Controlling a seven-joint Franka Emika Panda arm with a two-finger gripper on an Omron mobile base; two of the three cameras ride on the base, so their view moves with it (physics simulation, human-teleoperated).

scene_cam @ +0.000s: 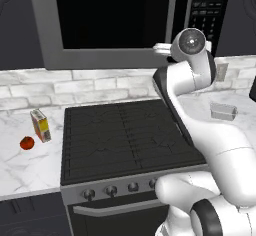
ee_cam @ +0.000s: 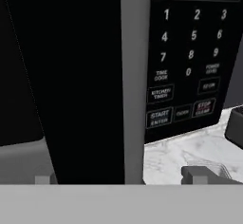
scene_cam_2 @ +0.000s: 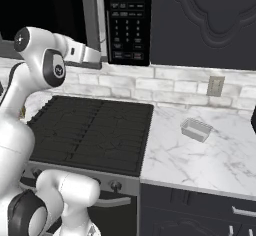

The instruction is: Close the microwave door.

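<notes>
The microwave [scene_cam: 200,10] hangs above the stove. Its door [scene_cam: 50,55], a wide grey frame around black glass, looks swung close to the body; I cannot tell whether it is fully flush. The black keypad panel [scene_cam: 210,5] [scene_cam_2: 127,20] [ee_cam: 190,66] sits to the door's right. My gripper [scene_cam: 157,49] [scene_cam_2: 97,59] [ee_cam: 121,178] is open and holds nothing, at the door's lower right corner. In the hand view its fingertips [ee_cam: 199,174] stand wide apart, straddling the grey vertical frame strip [ee_cam: 133,76] between the glass and the keypad.
Below lies the black stove [scene_cam: 125,135] [scene_cam_2: 90,125] with knobs at its front. A tomato [scene_cam: 27,142] and a small carton [scene_cam: 41,125] rest on the marble counter to the left. A clear container [scene_cam: 223,111] [scene_cam_2: 196,129] sits on the right counter, below a wall outlet [scene_cam_2: 215,85].
</notes>
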